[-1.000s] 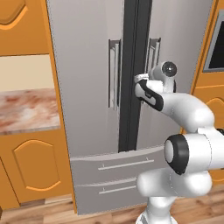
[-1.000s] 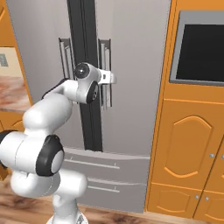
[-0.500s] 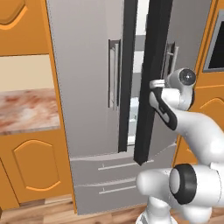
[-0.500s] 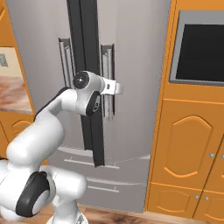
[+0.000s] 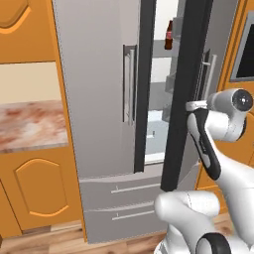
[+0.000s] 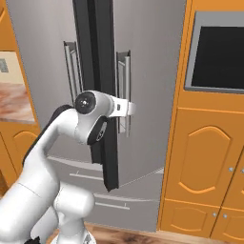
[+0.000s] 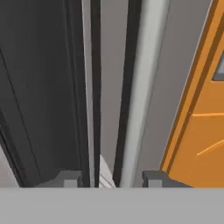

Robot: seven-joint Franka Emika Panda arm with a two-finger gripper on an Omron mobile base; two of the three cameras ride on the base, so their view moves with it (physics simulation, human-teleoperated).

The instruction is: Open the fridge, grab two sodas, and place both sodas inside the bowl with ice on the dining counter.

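Clamped on the long bar handle (image 6: pixel 124 90) of the fridge's right door (image 6: pixel 147 86), the tool (image 7: pixel 107 177) is seen in the hand view with one grey fingertip (image 7: pixel 65 178) on each side of the pale bar, which runs up between them. In the right base view the white arm (image 6: pixel 62 143) is stretched up from the lower left, its wrist set against that handle about halfway up the door.

The fridge (image 5: pixel 94 99) is shown partly open in the left base view: the right door is swung outward, its dark edge (image 5: pixel 186 94) turned toward the camera, while the left door (image 5: pixel 92 89) is shut, its own bar handle (image 5: pixel 130 84) beside the black centre strip (image 5: pixel 145 84). Through the gap, grey shelves (image 5: pixel 161 54) are visible, and a dark-brown bottle (image 5: pixel 169 33) with a red label is seen standing upright on an upper shelf, well above the tool. Something pale is seen lower inside, too unclear to name. Two drawers (image 5: pixel 119 198) are closed at the bottom.

A marbled bench (image 5: pixel 27 126) over orange cabinets (image 5: pixel 34 188) is set to the left of the fridge. A dark oven panel (image 6: pixel 217 57) is framed in orange cabinetry on the right.
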